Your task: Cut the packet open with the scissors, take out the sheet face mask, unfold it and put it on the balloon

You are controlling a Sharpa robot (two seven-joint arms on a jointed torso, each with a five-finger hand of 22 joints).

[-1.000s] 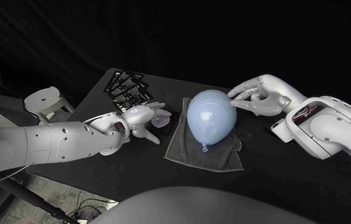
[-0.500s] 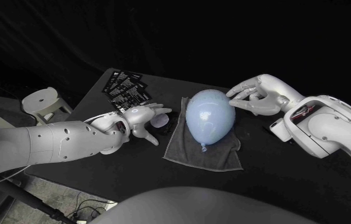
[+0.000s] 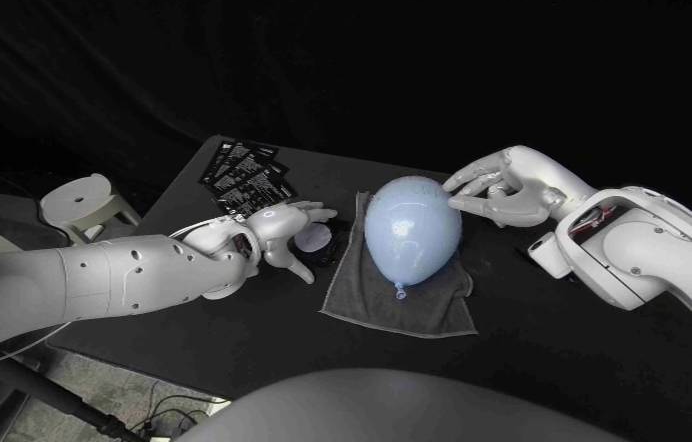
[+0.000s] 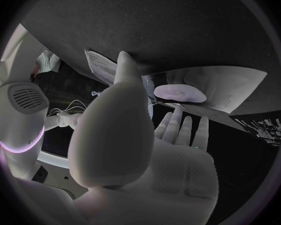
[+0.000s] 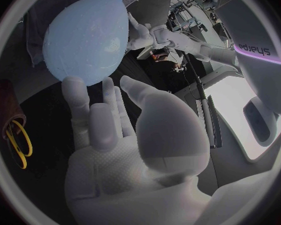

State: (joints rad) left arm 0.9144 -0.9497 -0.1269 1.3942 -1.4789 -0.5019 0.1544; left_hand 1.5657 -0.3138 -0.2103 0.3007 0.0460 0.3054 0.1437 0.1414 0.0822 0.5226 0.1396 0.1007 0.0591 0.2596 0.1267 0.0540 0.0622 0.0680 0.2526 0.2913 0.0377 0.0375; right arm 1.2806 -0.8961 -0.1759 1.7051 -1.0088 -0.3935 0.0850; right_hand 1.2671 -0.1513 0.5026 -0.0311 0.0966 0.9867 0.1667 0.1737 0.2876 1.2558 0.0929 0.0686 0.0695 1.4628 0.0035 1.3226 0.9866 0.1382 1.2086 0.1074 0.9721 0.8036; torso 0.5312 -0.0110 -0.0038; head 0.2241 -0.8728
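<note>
A grey towel lies spread on the black table, with a white stool standing beside the table.

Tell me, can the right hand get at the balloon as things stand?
Probably yes: the right hand is open right beside the balloon, which lies uncovered on the towel, with nothing between them.

Balloon: pale blue skin, smooth, soft sheen, faintly speckled.
Cloth under it: grey fabric, matt, napped.
Table: black, matt.
Packets, at 10 o'clock from the balloon: black printed film, slightly glossy.
Left hand and right hand: white, matt finish, with finely dotted, rough-looking palms.
Left arm and right arm: white hard shell, smooth, plastic-looking, semi-gloss.
Scissors: yellow handle loops, smooth, plastic-looking.
</note>
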